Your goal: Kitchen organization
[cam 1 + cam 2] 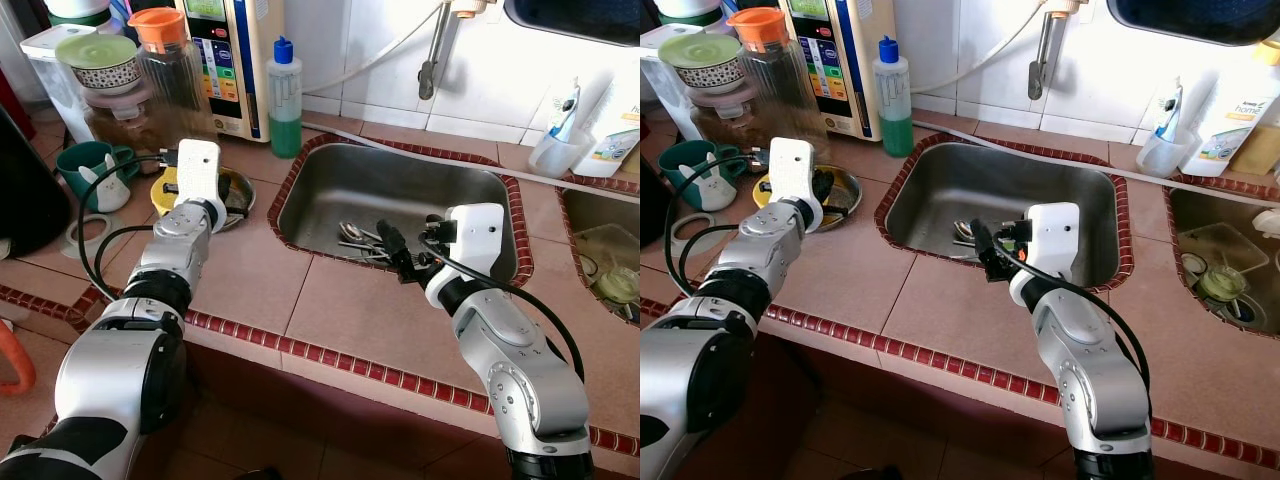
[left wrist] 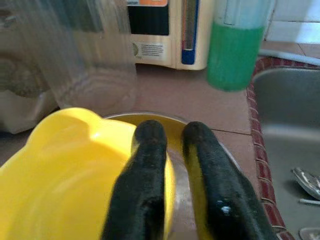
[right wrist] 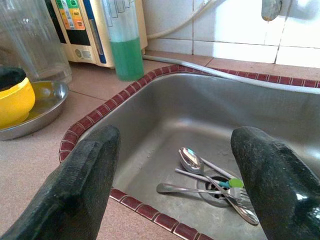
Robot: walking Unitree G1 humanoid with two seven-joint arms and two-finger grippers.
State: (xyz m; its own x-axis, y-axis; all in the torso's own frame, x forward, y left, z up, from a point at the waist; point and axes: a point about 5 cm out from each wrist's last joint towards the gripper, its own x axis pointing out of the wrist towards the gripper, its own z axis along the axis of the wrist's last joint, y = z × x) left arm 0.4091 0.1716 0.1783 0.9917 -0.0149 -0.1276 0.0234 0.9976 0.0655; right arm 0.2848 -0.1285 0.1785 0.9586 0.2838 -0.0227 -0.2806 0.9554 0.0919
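The tiled counter (image 1: 300, 290) carries a steel sink (image 1: 330, 185) with spoons and forks (image 3: 210, 182) lying at its drain. The right hand (image 3: 175, 185) hovers at the sink's near rim, fingers wide apart, cutlery just beyond them. Beside the sink, the left hand (image 2: 172, 170) has its fingers either side of the rim of a yellow bowl (image 2: 65, 175) sitting in a metal dish (image 3: 35, 112).

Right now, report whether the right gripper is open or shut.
Open. The right gripper has its fingers spread wide apart above the sink, with the spoons visible between them.
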